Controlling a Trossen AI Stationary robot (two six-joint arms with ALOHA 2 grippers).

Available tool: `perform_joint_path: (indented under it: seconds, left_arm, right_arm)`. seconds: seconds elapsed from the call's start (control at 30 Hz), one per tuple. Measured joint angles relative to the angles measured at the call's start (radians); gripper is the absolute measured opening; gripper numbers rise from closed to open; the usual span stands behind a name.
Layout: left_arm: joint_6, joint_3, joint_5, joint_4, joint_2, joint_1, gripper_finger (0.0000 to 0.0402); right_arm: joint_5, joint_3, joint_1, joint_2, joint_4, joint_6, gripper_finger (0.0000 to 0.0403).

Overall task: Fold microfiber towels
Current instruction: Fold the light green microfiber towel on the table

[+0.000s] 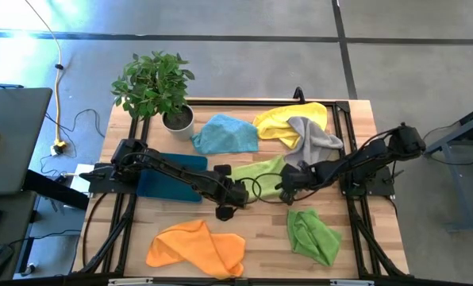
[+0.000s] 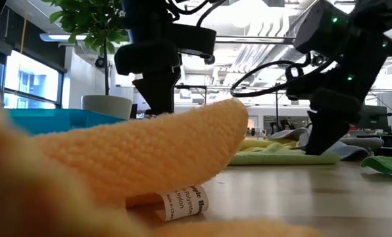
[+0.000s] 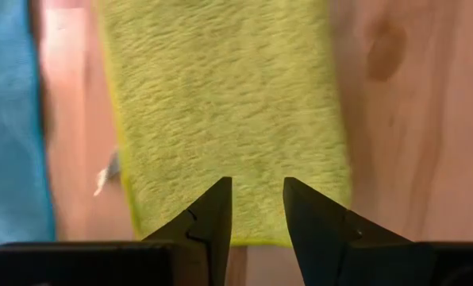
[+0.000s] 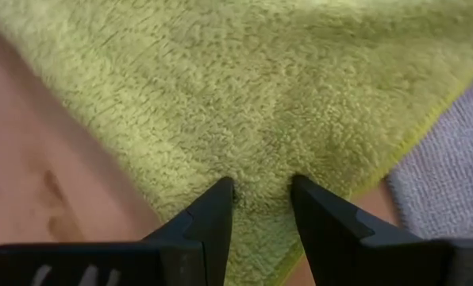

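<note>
Your table (image 1: 244,230) fills the middle of the high view, with the teal tray (image 1: 169,176) at its left and a potted plant (image 1: 155,87) at upper left. Six towels lie on it: orange (image 1: 195,248) at the lower left, one lime green (image 1: 312,234) at the lower right, blue (image 1: 224,133), yellow (image 1: 288,121) and grey (image 1: 312,139) along the top, and the lime green towel (image 1: 260,171) you are working on at centre. The left gripper (image 3: 254,208) hangs over that towel's near edge with its jaws apart and nothing between them. The right gripper (image 4: 262,208) sits at the towel's other end, jaws apart with pile bunched between the tips; it is not gripping yet. Expect the cloth to be light, limp and clingy, sagging unless both corners are pinched, so take it right at the hemmed corners. The orange towel's care tag (image 2: 183,203) shows in the low view; its small print looks like fibre content, possibly "nylon".
</note>
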Motion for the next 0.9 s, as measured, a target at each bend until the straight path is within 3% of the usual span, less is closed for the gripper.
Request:
perform_joint_path:
  seconds: [0.13, 0.43, 0.6, 0.9]
  left_arm:
    - [-0.027, 0.000, -0.021, 0.000, 0.000, 0.010, 0.0102]
    - [-0.021, 0.000, -0.008, 0.001, 0.007, 0.014, 0.0101]
    - [0.039, -0.037, 0.023, 0.027, 0.011, 0.014, 0.0101]
    - [0.139, -0.103, 0.048, 0.115, 0.011, 0.027, 0.0101]
  right_arm:
    - [-0.027, 0.067, 0.045, 0.000, -0.147, 0.000, 0.0129]
    - [0.044, 0.163, 0.110, -0.002, -0.382, 0.058, 0.0129]
    - [0.059, 0.165, 0.196, -0.010, -0.461, 0.229, 0.0129]
    - [0.233, 0.134, 0.308, -0.009, -0.447, 0.602, 0.0129]
